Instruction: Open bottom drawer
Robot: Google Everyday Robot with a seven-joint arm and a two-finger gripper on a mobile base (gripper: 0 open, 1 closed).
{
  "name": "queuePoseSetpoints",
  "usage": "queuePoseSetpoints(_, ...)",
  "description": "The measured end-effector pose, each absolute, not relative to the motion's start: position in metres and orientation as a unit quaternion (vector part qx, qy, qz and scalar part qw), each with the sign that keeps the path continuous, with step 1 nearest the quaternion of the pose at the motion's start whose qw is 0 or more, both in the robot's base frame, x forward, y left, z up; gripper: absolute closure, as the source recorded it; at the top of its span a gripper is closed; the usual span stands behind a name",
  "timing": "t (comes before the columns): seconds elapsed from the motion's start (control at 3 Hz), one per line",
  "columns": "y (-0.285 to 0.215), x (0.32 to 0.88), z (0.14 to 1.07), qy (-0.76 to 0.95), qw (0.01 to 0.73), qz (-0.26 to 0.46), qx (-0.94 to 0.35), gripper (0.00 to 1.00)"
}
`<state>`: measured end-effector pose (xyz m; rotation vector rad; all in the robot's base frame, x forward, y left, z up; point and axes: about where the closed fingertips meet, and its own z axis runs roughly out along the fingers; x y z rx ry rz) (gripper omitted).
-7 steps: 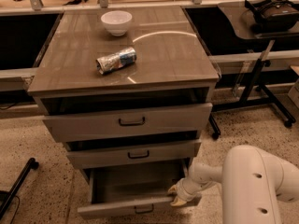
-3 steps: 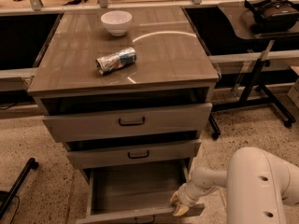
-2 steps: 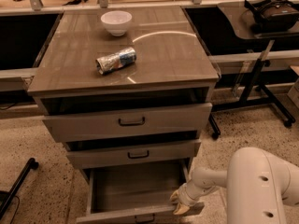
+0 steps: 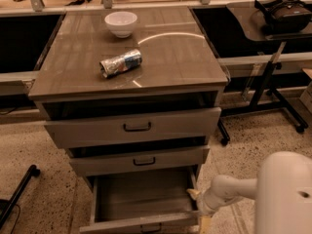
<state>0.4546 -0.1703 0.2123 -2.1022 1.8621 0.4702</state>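
Note:
The bottom drawer [image 4: 141,223] of the grey-beige cabinet stands pulled out toward me, and its plain grey inside [image 4: 141,194] shows with nothing in it. Its short front runs along the bottom edge of the view, with the dark handle partly cut off. My gripper [image 4: 196,199] is at the drawer's right side wall near the front corner, at the end of my white arm [image 4: 273,189], which comes in from the lower right. The middle drawer [image 4: 144,161] and the top drawer [image 4: 136,126] stand slightly ajar above it.
A white bowl [image 4: 121,22] and a crumpled silver packet [image 4: 121,62] lie on the cabinet top. A side table with a black headset [image 4: 282,11] stands at the right, its wheeled legs [image 4: 292,116] on the speckled floor. A black stand leg [image 4: 19,194] lies at the lower left.
The bottom drawer has slid further out toward me since the earliest frame. My gripper followed it down, then shifted slightly up and right beside the drawer's right wall.

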Motion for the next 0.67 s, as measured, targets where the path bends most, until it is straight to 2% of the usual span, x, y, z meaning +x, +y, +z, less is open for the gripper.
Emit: queuePoseSetpoints(0.67,-0.255,0.440,0.328,0.699,0.152,0.054,-0.697,0.00)
